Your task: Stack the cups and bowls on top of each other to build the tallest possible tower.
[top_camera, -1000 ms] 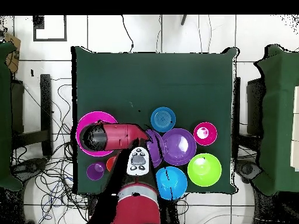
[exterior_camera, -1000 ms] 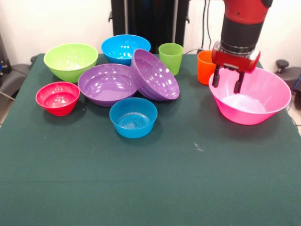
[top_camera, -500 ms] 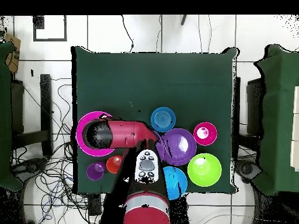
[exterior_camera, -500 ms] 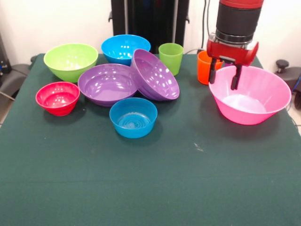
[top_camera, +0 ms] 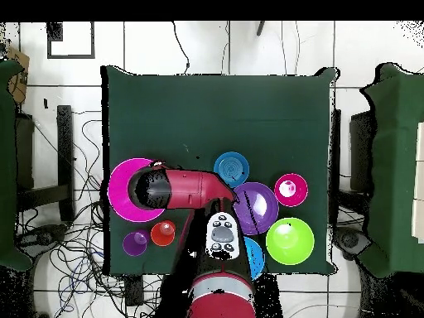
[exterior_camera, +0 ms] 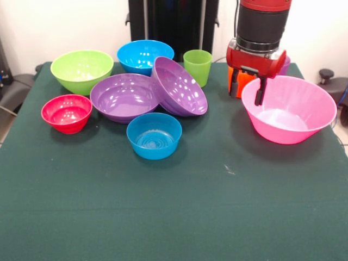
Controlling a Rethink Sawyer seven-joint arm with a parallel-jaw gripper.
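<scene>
gripper [exterior_camera: 246,93] open, empty, above rim of pink bowl [exterior_camera: 296,120] | bowl light, stiff, slippery | grasp thin rim wall

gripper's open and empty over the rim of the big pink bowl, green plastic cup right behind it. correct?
Not quite. The open, empty gripper does hang at the big flared pink plastic bowl's rim, but the front view shows the orange plastic cup right behind it. The green plastic cup stands apart, beside the tilted purple plastic bowl.
</scene>
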